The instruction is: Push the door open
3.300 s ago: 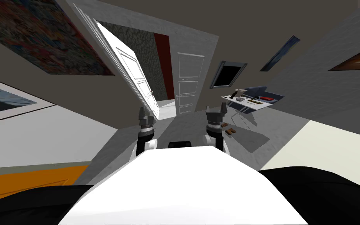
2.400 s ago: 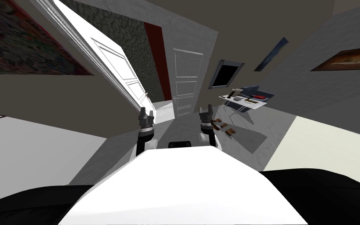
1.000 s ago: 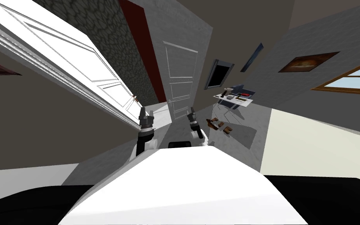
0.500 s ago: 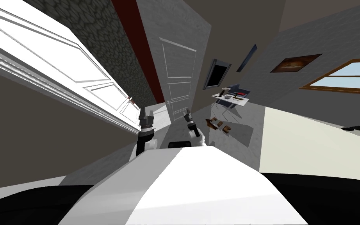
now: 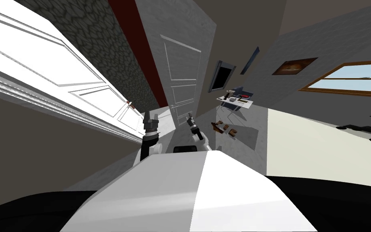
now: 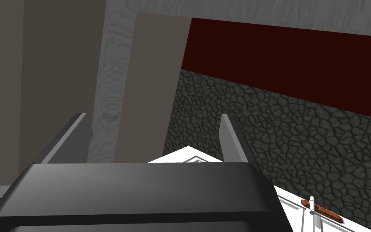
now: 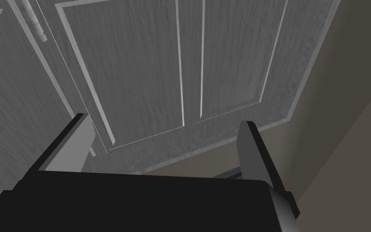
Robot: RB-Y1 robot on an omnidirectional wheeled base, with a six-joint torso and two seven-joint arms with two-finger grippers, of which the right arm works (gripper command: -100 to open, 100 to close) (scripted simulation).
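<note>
Now | white door [image 5: 60, 76] upright, ajar | edge near left end effector [image 5: 151, 115]

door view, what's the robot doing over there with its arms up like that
The robot stands close to a doorway with both arms raised. Its left pincer is open, close by a white door that stands swung wide. Its right pincer, also open, points at a grey panelled door just ahead, which looks shut. Whether the pincer touches it cannot be told. Neither pincer holds anything.
</note>
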